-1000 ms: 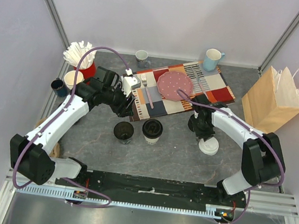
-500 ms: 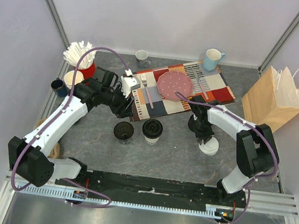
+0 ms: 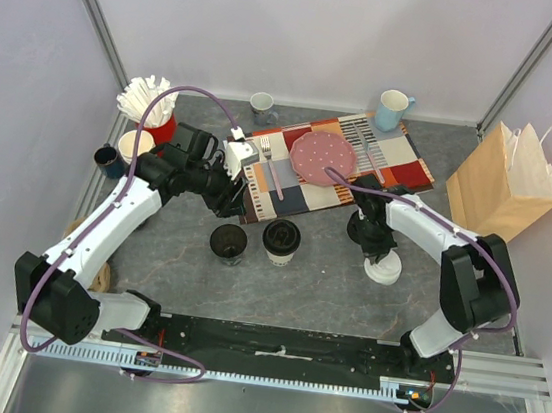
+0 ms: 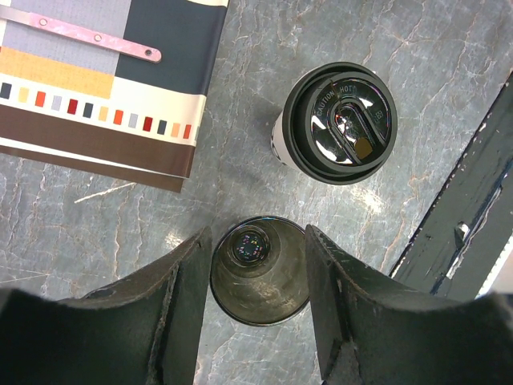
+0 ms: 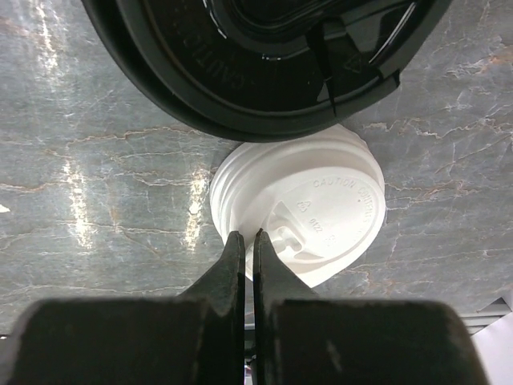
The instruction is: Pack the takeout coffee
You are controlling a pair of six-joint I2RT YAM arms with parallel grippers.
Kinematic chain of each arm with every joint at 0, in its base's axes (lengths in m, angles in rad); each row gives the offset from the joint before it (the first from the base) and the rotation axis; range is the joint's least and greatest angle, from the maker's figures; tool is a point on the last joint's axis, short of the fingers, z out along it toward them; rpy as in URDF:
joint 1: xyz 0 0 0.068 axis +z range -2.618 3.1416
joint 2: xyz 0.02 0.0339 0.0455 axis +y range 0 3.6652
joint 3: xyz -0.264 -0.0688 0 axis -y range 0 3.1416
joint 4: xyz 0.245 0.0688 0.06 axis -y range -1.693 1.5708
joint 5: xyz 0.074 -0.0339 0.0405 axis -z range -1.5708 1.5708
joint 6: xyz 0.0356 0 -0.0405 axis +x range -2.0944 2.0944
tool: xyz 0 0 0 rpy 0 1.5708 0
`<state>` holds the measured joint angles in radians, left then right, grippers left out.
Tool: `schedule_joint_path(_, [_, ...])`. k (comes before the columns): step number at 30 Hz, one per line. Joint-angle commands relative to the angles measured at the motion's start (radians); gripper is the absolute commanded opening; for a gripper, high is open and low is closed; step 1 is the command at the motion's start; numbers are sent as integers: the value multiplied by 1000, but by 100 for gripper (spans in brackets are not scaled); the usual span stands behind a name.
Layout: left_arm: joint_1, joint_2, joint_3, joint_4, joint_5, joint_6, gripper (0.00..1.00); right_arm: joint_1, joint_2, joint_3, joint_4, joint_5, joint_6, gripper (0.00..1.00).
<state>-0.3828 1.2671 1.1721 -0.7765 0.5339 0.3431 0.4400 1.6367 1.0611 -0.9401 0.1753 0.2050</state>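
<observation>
Nothing is packed yet. My right gripper [image 5: 244, 241] is pinched shut on the rim of the white lid [image 5: 313, 212], which lies on top of a stack of white lids. My left gripper [image 4: 258, 241] hovers half-open and empty over the lidless black cup [image 4: 260, 277]. The lidded cream cup [image 3: 281, 239] stands beside it, and the paper bag [image 3: 505, 184] is well apart.

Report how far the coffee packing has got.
Done: nothing packed; both cups stand outside the paper bag. In hand: right gripper shut on the white lid; left gripper open over the lidless black cup. Left: lid it, bag it and the cream cup.
</observation>
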Motion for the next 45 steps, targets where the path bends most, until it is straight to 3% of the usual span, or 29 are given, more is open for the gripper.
schedule_joint_path(1, [1, -6, 41, 2, 32, 37, 56, -1, -52, 40, -14, 9, 8, 0])
schedule_joint_path(8, [1, -6, 43, -1, 32, 42, 56, -1, -74, 51, -31, 12, 8, 0])
schedule_joint_path(19, [1, -9, 40, -7, 34, 48, 56, -1, -35, 17, 9, -25, -6, 12])
schedule_joint_path(24, [1, -6, 38, -7, 37, 51, 56, -1, -41, 23, 6, -26, -7, 0])
schedule_joint_path(39, [1, -8, 43, -17, 37, 53, 56, -1, -144, 112, -81, -20, -9, 0])
schedule_joint_path(45, [1, -8, 49, -18, 28, 53, 56, -3, -222, 200, -112, -109, -35, 0])
